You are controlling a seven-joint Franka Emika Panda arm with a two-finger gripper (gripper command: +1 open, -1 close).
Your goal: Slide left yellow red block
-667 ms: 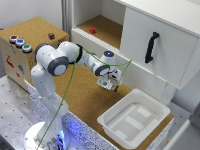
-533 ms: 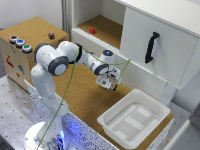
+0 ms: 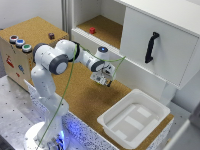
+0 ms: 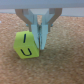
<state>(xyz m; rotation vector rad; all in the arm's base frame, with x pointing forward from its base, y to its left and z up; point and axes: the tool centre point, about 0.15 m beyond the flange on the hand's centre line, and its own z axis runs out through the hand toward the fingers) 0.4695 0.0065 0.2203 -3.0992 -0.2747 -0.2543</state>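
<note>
The yellow block (image 4: pixel 27 45) is a small yellow-green cube with black marks, resting on the cork surface. In the wrist view my gripper (image 4: pixel 39 44) is down at the surface, its two fingers drawn together, with one fingertip (image 4: pixel 42 37) against the side of the cube. It holds nothing. In the exterior view the gripper (image 3: pixel 102 78) is low over the cork mat in front of the cabinet, and the cube is hidden beneath it.
A white tray (image 3: pixel 116 129) stands on the mat at the exterior view's right. The white cabinet has a black door handle (image 3: pixel 151 47) and a small red cube (image 3: pixel 92 30) on its open shelf. A dark purple block (image 3: pixel 51 35) sits on the wooden button box (image 3: pixel 30 30).
My gripper has shifted a little toward the exterior view's left, staying low on the mat. The tray and the other blocks have not moved.
</note>
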